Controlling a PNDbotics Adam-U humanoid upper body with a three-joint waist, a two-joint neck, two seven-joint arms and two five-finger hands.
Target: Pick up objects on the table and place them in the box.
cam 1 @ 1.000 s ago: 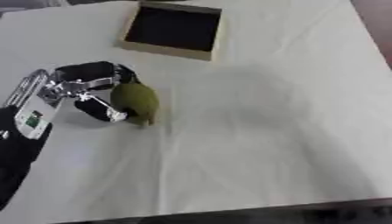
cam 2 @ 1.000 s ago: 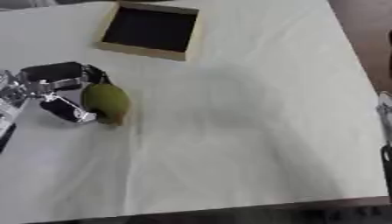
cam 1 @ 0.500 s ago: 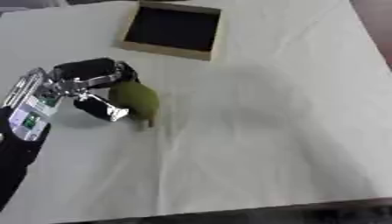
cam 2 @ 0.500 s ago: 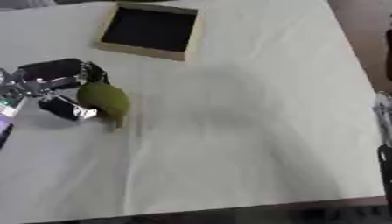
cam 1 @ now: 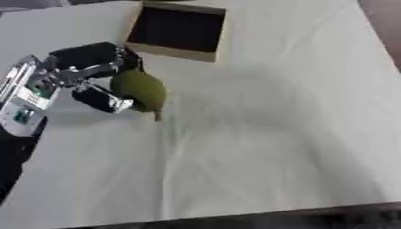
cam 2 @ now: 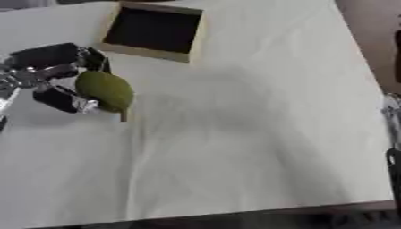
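A green pear-shaped fruit (cam 1: pixel 139 91) with a short stem pointing down sits in my left hand (cam 1: pixel 87 74) at the left of the table. The hand's black fingers curl over its top and the thumb closes under its left side, so the hand is shut on it. The fruit appears a little above the white cloth. A shallow wooden box (cam 1: pixel 178 30) with a dark inside stands at the far edge, up and to the right of the hand. Only a dark sliver of my right hand (cam 2: pixel 392 129) shows at the right edge of the right eye view, too little to read.
A white cloth (cam 1: pixel 266 134) covers the whole table, with wide bare cloth to the right of the fruit. The table's front edge runs along the bottom of both views. A brown floor strip shows at the upper right.
My left hand has carried the green fruit slightly up and toward the box. The box stays in place.
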